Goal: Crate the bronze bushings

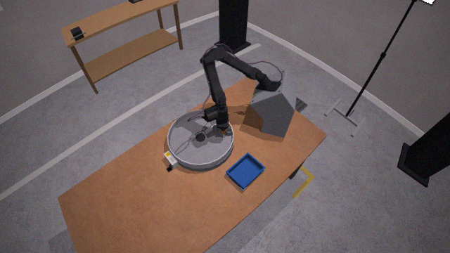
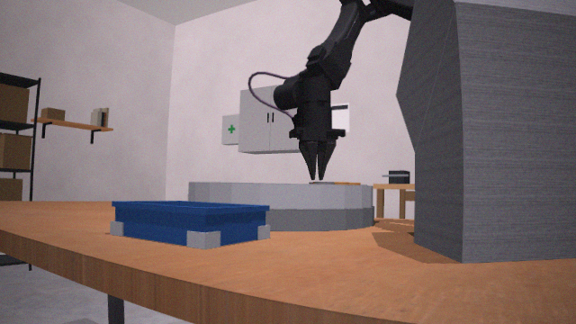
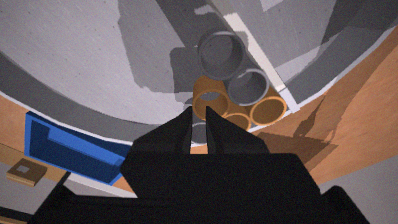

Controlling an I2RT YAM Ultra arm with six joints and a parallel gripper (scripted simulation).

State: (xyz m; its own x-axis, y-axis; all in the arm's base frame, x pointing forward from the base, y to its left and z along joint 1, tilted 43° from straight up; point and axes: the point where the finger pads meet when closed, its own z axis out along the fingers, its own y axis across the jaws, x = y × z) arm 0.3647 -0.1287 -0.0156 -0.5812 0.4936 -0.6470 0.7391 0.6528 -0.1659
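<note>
The gripper (image 1: 223,131) (image 2: 317,179) (image 3: 199,107) points down just above the turntable (image 1: 190,154) (image 2: 279,196) (image 3: 85,60), fingers a narrow gap apart, with nothing between them. In the wrist view, a bronze bushing (image 3: 202,84) stands right beyond the fingertips. Two more bronze bushings, one at the right (image 3: 266,114) and one partly behind the right finger (image 3: 238,121), stand beside it. Two steel bushings, a larger (image 3: 220,50) and a smaller (image 3: 248,88), touch the group. Another steel bushing (image 3: 199,134) shows through the finger gap. The blue crate (image 1: 254,179) (image 2: 157,221) (image 3: 91,146) shows no bushings inside.
The turntable's raised wall runs close beside the bushings. A pale bar (image 3: 257,55) crosses the turntable next to them. The grey robot pedestal (image 1: 278,119) (image 2: 508,135) stands near the turntable. A small white and yellow device (image 1: 171,159) sits at the turntable's other side.
</note>
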